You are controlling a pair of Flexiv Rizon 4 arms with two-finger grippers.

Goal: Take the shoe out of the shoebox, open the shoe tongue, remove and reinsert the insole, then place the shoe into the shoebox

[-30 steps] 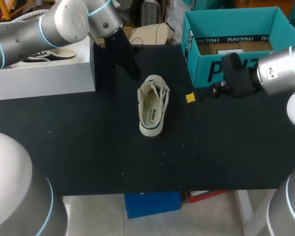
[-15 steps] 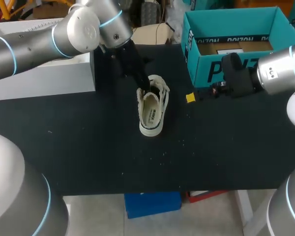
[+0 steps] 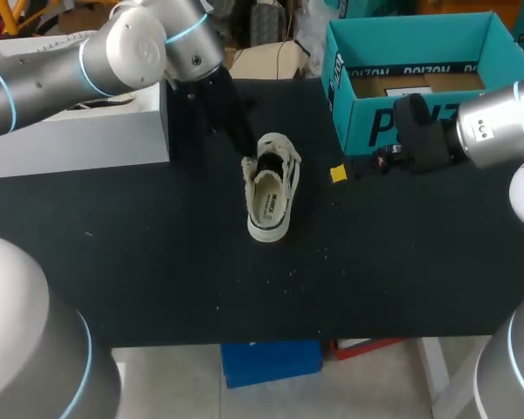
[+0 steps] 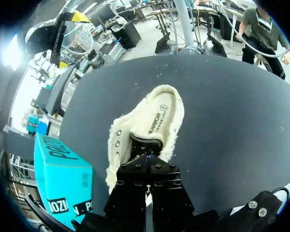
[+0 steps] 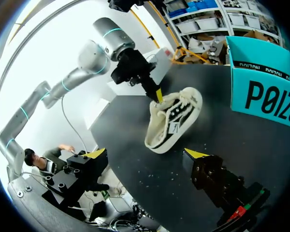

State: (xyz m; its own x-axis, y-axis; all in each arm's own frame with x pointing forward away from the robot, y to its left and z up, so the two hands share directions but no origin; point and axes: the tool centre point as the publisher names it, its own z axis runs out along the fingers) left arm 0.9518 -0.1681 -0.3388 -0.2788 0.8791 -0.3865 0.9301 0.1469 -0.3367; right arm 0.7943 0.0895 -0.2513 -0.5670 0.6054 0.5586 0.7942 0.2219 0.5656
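**Head view.** The shoe is out of the shoebox and lies sole-down near the middle of the table, toe toward 12 o'clock. The shoebox stands at 2 o'clock from it and a white box at 10 o'clock, both well apart from it. The left gripper is at the shoe's 11 o'clock edge. The right gripper hangs at 3 o'clock, near the shoe but not touching it.

**Left wrist view.** The fingers stand close together, with their tips at the shoe's edge, clear of the black tongue. They appear to be shut on nothing. The insole lies in place ahead of them.

**Right wrist view.** The fingertips are wide apart with nothing between them.

**Step in hand:** judged to be closing the tongue. The next move calls for opening the left gripper and drawing it away from the shoe. Nothing pins the shoe, so it may slide.

**Surface:** black and matte, with pale specks at 5 o'clock from the shoe
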